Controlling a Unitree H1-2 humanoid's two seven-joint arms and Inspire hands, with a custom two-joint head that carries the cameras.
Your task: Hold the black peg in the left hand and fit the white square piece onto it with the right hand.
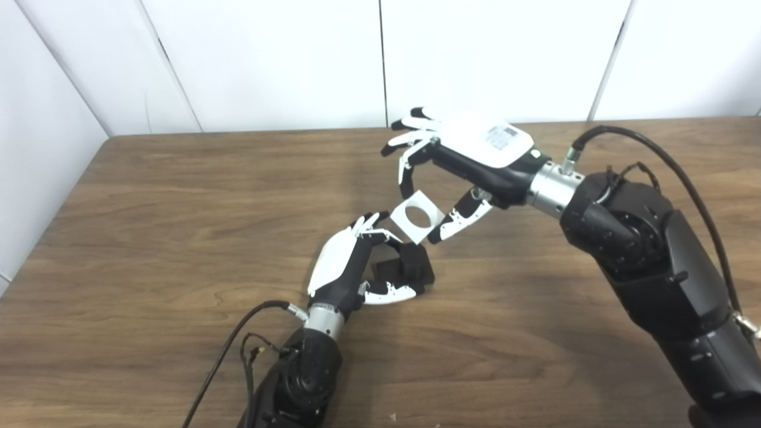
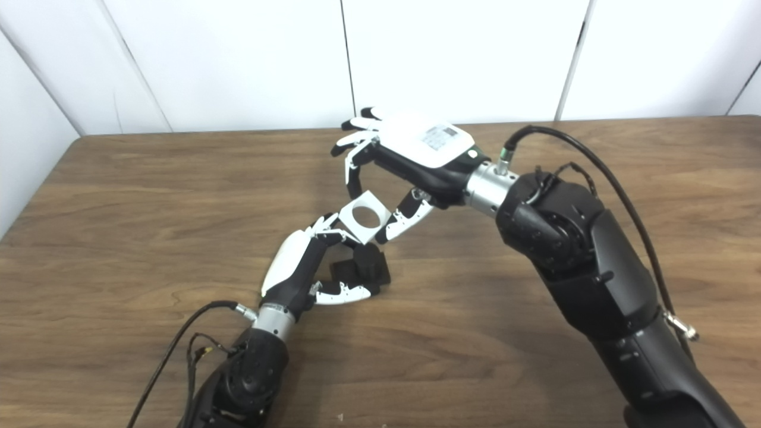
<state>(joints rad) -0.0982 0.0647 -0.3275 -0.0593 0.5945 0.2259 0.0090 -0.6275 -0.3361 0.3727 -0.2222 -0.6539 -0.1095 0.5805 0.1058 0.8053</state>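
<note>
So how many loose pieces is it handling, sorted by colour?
Black: 1, the black peg, held in the left hand.
White: 1, the white square piece, with a round hole, held in the right hand.
Total: 2

i see a white square piece [image 1: 418,217] with a round hole, and a black peg [image 1: 410,266] below it. my left hand [image 1: 351,261] and right hand [image 1: 469,157] are white-backed with black palms and black-tipped fingers. the table [image 1: 178,238] is brown wood grain, the wall [image 1: 267,59] white panels with dark seams.
</note>
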